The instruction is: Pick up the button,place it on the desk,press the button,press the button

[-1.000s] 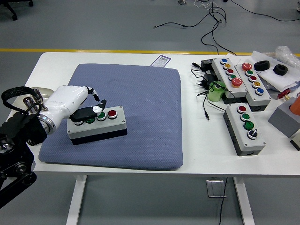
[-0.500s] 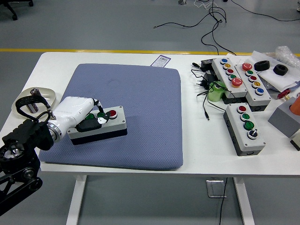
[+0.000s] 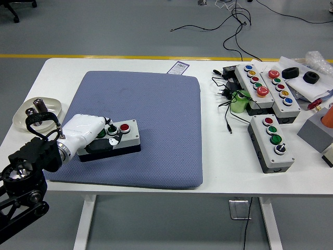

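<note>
A grey button box [image 3: 126,136] with a black base lies on the blue mat [image 3: 156,114], left of its middle. Its red button [image 3: 125,127] at the right end is uncovered, and a dark green one [image 3: 112,130] shows beside it. My left hand [image 3: 106,133], white with black tips, lies on top of the box's left half and hides the buttons there. It does not grip the box. The box sits flat on the mat. My right arm is out of view.
Three more button boxes [image 3: 271,141] [image 3: 253,83] [image 3: 281,91] lie on the white table [image 3: 229,166] at the right, among black cables [image 3: 223,88]. A shallow dish [image 3: 39,109] sits by the left table edge. A grey block [image 3: 315,133] is at the far right.
My left hand has come down from above the buttons onto the box's left half, and the arm has swung lower and nearer. The box has barely shifted.
</note>
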Action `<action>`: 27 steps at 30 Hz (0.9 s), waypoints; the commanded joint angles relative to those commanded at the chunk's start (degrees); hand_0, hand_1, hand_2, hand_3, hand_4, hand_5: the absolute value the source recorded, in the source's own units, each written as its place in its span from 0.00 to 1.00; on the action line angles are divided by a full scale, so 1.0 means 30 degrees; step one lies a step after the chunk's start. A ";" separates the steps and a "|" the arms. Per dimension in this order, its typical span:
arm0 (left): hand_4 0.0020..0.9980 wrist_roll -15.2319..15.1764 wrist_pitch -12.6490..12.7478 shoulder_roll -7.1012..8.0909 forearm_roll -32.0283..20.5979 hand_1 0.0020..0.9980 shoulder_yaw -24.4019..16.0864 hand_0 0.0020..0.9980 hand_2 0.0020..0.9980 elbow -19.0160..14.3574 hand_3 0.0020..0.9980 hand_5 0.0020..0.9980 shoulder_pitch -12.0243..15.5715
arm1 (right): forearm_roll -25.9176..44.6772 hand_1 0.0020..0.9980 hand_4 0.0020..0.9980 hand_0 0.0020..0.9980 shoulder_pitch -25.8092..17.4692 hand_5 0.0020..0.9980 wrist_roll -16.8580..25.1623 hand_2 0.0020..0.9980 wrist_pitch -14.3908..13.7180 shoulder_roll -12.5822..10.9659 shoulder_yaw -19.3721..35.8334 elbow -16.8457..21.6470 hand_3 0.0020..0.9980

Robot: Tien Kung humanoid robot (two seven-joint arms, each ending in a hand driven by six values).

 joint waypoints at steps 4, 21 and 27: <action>0.57 0.0045 0.2176 0.0006 0.0679 0.00 -0.0078 0.00 0.00 -0.0444 0.67 1.00 -0.0081 | -0.0024 0.64 0.28 0.54 0.0036 0.12 -0.0010 0.69 0.0003 0.0000 -0.0011 0.0000 0.61; 0.57 -0.0290 0.3104 -0.0405 0.0090 0.00 0.1055 0.00 0.00 0.0390 0.69 1.00 -0.0546 | 0.0304 0.64 0.28 0.54 0.0100 0.11 -0.0005 0.69 0.0010 -0.0002 -0.0351 0.0000 0.61; 0.57 -0.0250 0.2783 -0.0492 -0.0065 0.00 0.1392 0.00 0.00 0.0468 0.69 1.00 -0.0740 | 0.0434 0.64 0.28 0.54 0.0112 0.12 -0.0002 0.69 0.0004 -0.0043 -0.0468 0.0000 0.61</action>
